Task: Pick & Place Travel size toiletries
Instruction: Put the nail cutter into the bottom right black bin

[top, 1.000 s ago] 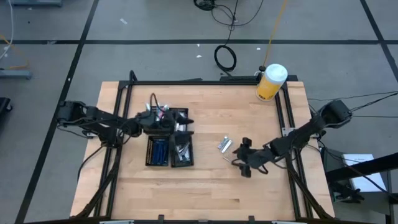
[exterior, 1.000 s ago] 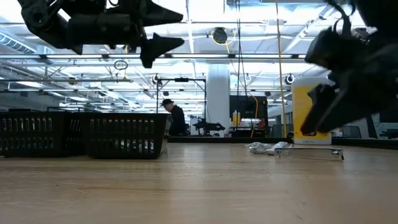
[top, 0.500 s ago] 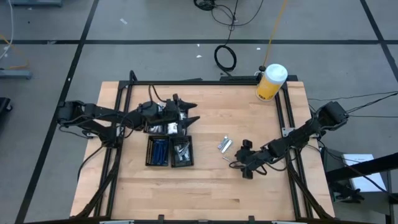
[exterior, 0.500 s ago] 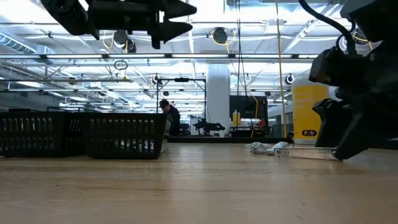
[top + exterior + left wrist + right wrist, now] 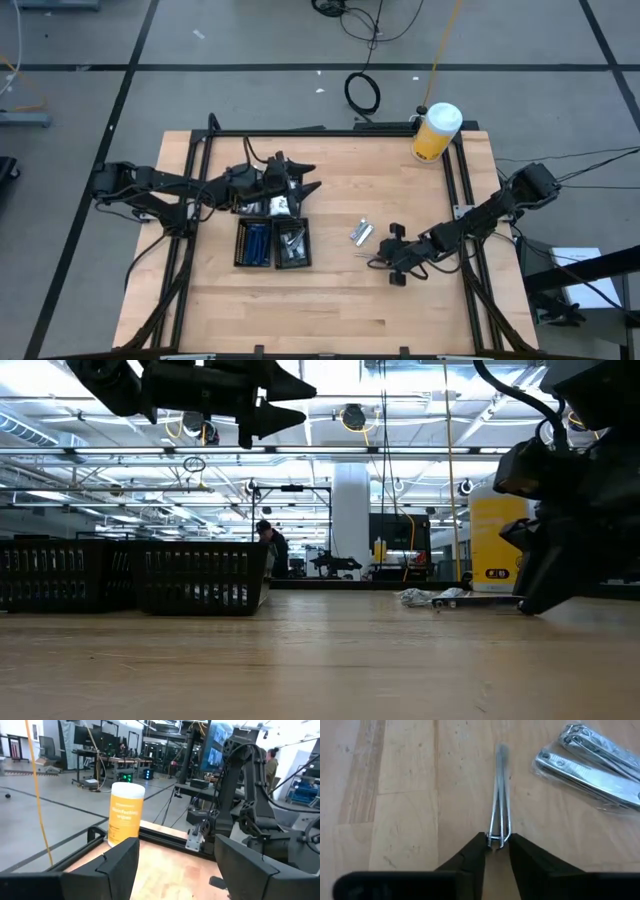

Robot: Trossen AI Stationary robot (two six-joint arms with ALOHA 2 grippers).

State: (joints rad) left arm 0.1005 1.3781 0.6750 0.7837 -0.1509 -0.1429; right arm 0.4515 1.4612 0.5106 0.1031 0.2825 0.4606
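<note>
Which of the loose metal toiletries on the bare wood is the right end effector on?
The thin silver tweezers: the right end effector pinches their near end. The two shiny nail clippers in clear wrap lie apart beside them, untouched.

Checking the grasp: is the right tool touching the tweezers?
Touching. In the right wrist view the right tool has both fingers pinched on the end of the tweezers.

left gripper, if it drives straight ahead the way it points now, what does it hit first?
Probably nothing close: the left gripper sits raised above the tray, aimed over bare tabletop. Farther along its line stand the right arm and the yellow jar; depth is unclear.
</note>
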